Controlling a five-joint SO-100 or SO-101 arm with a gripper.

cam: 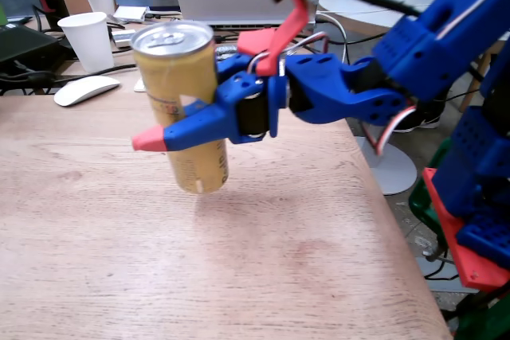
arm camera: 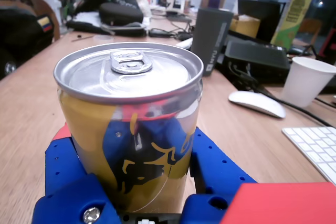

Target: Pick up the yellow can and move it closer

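Yellow can (cam: 185, 85) is clamped in my gripper (cam: 171, 129) and seems lifted off the wooden table (cam: 119, 236), though I cannot tell for sure whether its bottom touches. In the fixed view only the near blue finger with its red tip (cam: 150, 139) shows; the far finger is hidden behind the can. In the wrist view the can (arm camera: 131, 129) fills the near centre, its base cut off by the blue gripper body (arm camera: 68, 182), and its print is plainly visible. Far left in the fixed view stand two white paper cups (cam: 88, 37) and a white mouse (cam: 84, 89). To the right in the wrist view the white keyboard (arm camera: 315, 148) is cut off by the edge.
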